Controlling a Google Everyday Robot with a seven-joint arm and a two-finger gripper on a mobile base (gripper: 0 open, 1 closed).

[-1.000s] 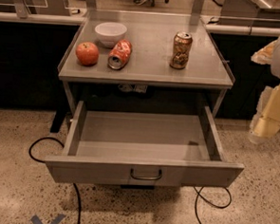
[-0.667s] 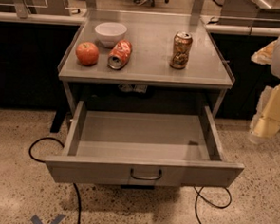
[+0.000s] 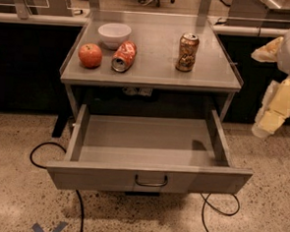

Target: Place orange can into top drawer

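Observation:
The orange can (image 3: 187, 52) stands upright on the right half of the grey cabinet top (image 3: 157, 72). It is slim, with a golden-brown mottled label and a silver rim. The top drawer (image 3: 97, 176) below is pulled fully open toward me and its inside is empty. A small curved handle (image 3: 151, 181) sits at the centre of its front panel. My gripper (image 3: 265, 126) hangs at the right edge of the view, beside the cabinet and to the right of the drawer, well above drawer height. It is well apart from the can and holds nothing.
A redder can (image 3: 124, 56) lies on its side on the left of the top, next to a red apple (image 3: 90, 55) and a white bowl (image 3: 114, 35). Black cables (image 3: 44, 149) lie on the speckled floor at both sides. Dark counters stand behind the cabinet.

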